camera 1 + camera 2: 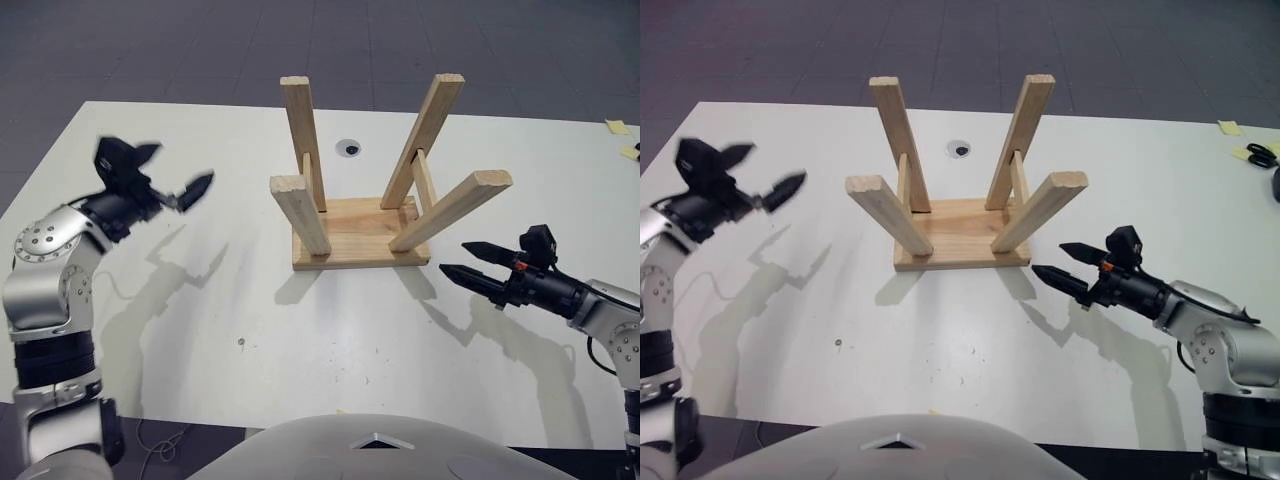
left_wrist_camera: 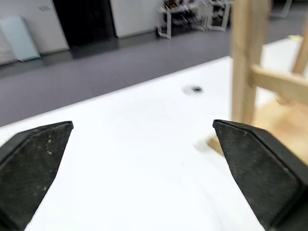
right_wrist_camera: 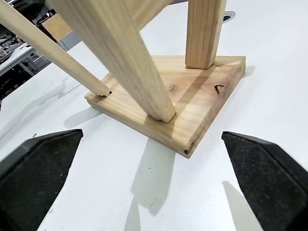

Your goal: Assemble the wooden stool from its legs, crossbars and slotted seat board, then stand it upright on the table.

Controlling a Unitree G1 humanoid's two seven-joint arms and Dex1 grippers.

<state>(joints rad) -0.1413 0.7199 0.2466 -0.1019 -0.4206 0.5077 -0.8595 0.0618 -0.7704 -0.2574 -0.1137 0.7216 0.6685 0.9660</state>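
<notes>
Inspection finding: the stool (image 1: 365,205) stood inverted on the table (image 1: 300,340), with its seat board (image 1: 350,228) flat on the surface, four legs (image 1: 303,215) pointing up, and a crossbar (image 1: 424,180) joining each side pair.

The left gripper (image 1: 182,166) hung well apart from the stool on its left side, fingers spread wide and empty. The right gripper (image 1: 454,257) sat low near the stool's front right corner, also wide and holding nothing.

Assessment: assembly appeared complete, but the stool was not yet turned upright.

Recommendation: each gripper should close on a leg on its own side, close to the seat board. Both should lift evenly and rotate together, then seat all four leg ends before release. An uneven lift could pull the joints loose.
</notes>
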